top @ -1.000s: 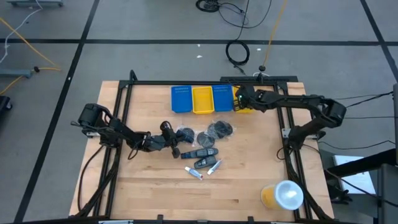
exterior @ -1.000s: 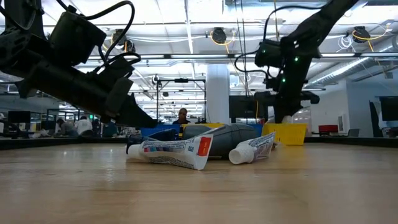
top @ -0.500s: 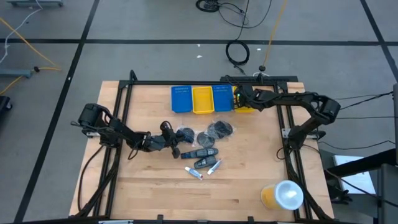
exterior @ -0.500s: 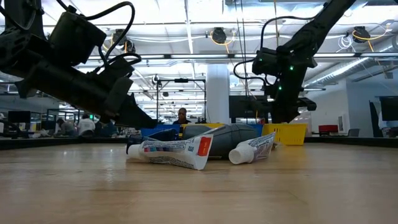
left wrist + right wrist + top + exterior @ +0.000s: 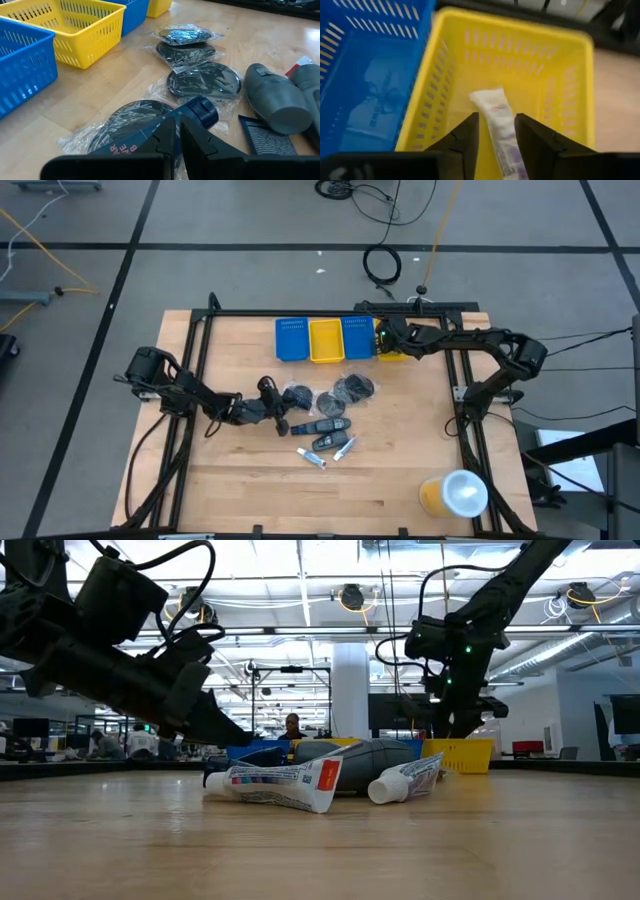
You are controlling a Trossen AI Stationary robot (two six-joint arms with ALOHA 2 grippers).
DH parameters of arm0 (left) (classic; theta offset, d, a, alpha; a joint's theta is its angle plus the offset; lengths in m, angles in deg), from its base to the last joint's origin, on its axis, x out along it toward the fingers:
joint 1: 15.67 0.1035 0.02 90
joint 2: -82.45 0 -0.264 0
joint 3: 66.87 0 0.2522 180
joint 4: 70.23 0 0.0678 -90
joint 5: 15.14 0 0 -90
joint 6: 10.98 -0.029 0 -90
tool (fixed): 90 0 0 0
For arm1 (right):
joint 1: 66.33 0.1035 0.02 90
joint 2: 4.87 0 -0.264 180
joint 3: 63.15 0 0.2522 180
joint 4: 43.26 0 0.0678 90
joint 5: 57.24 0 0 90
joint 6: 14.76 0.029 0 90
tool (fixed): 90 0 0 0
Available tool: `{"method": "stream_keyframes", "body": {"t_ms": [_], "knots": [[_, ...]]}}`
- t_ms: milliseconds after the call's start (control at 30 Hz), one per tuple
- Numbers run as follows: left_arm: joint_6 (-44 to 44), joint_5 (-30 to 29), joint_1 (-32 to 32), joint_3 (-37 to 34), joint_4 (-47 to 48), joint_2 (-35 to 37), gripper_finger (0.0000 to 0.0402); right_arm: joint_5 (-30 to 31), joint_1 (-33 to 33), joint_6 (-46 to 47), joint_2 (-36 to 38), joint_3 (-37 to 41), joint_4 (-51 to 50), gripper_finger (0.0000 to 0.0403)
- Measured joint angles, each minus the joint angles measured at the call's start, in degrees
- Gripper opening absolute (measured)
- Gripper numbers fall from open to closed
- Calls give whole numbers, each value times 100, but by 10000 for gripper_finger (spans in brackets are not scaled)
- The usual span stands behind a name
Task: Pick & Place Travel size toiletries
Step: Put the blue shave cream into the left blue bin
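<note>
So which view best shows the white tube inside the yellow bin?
The right wrist view: the white tube lies in the yellow bin, between the right tool's parted fingers. In the high view the arm covers it; the low view shows only the bin's wall; the left wrist view misses it.

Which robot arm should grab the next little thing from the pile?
Left. The left gripper sits at the pile, shut beside a dark bottle; the right gripper hangs over a yellow basket.
</note>
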Motion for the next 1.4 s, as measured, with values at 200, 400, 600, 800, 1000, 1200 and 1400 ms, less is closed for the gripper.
{"method": "stream_keyframes", "body": {"t_ms": [200,400,600,800,1000,1200,1400], "knots": [[-38,0,-77,0,1,0,24,723,561,-758,811,3,108,145],[-41,2,-111,0,-114,2,24,1000,2178,-1667,1265,43,541,124],[-314,116,-90,0,-164,54,24,956,3703,-2385,789,759,2657,102],[-1553,757,-148,140,151,324,59,445,4498,-2468,-65,1581,5109,94],[-2250,1113,110,1283,3001,566,179,375,4845,-2481,-1262,2157,7596,97],[-2404,1048,547,2560,5747,568,297,367,4923,-2403,-2221,2127,8544,94],[-2706,2035,934,2752,6054,544,323,381,4918,-2074,-2760,2059,8864,95]]}}
